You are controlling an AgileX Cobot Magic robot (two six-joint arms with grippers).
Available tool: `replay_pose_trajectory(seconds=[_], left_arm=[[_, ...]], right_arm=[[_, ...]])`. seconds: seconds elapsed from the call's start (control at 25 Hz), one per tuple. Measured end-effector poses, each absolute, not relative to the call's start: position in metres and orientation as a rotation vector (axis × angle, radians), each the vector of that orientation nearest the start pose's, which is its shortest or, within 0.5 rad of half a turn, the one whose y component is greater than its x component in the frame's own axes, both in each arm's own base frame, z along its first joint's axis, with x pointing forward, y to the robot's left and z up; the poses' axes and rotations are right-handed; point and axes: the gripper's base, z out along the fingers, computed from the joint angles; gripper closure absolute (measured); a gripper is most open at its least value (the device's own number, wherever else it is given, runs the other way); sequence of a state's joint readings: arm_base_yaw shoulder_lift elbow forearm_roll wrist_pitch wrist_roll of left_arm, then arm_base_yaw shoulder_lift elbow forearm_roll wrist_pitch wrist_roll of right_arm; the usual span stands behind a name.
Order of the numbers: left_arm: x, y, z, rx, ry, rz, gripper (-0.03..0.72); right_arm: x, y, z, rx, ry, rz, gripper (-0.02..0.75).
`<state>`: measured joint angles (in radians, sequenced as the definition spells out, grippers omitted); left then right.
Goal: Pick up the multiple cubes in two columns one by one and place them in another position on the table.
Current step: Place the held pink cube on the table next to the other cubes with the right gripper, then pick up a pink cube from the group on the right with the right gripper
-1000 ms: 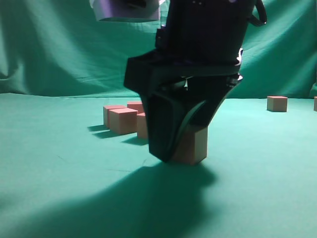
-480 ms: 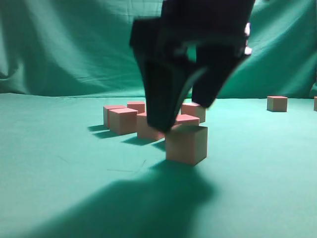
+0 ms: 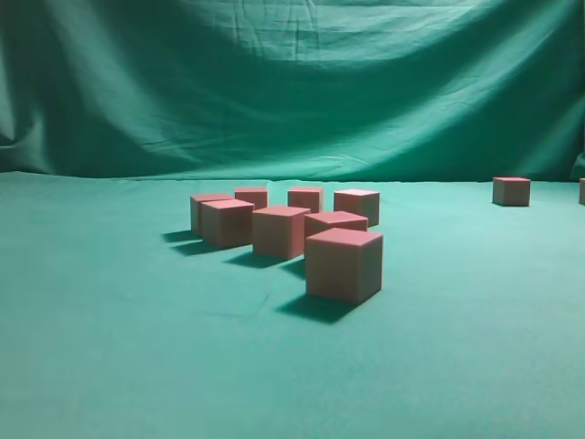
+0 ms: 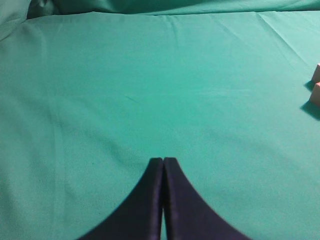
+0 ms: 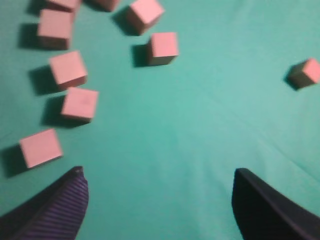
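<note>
**A:** Since the right gripper (image 5: 159, 200) hangs above the table (image 3: 110, 366) with its jaws spread wide and nothing between them, I'd judge we are between picks: no cube is in hand.

**B:** Where do the cubes sit?

**A:** Take the nearest cube (image 3: 344, 264) as the mark. The main cluster (image 3: 279, 219) lies just behind it and to its left, several blocks close together in loose rows. Two cubes stand well apart, far behind and to the right, near the curtain (image 3: 292, 82). In the right wrist view the cluster runs up the left side, well clear of both fingers.

**B:** And the left gripper (image 4: 163, 162)?

**A:** Its fingers are pressed together, empty, over bare cloth; only two cube edges (image 4: 315, 85) show at the far right of its view.

**B:** So what does the next move call for?

**A:** My guess: pick one cube at the cluster's edge, centre the spread jaws over it, square to its faces, and come down without nudging its neighbours, which stand close.
</note>
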<state>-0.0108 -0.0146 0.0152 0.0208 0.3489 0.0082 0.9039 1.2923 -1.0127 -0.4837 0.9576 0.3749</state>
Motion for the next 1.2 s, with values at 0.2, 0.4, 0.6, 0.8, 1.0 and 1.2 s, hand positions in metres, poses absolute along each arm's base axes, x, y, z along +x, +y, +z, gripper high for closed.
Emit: replay_pose_trajectory(seconds=[0.2,0.4,0.6,0.8,1.0,1.2], left_arm=[[0.053,0.000,0.177,0.030,1.833,0.018,0.688],[0.053,0.000,0.177,0.030,1.833,0.018,0.688],[0.053,0.000,0.177,0.030,1.833,0.018,0.688],[0.053,0.000,0.177,0.030,1.833,0.018,0.688],[0.053,0.000,0.177,0.030,1.833,0.018,0.688],[0.053,0.000,0.177,0.030,1.833,0.018,0.688]], right_arm=[[0.200,0.130,0.321,-0.551,2.410,-0.264,0.212],[0.226,0.085,0.317,-0.296,2.516,-0.275,0.212],[0.256,0.069,0.309,-0.189,2.641,-0.122,0.212],[0.303,0.065,0.305,-0.164,2.703,-0.102,0.212],[0.364,0.064,0.297,-0.102,2.728,-0.114,0.212],[0.422,0.060,0.269,-0.103,2.801,-0.089,0.212]])
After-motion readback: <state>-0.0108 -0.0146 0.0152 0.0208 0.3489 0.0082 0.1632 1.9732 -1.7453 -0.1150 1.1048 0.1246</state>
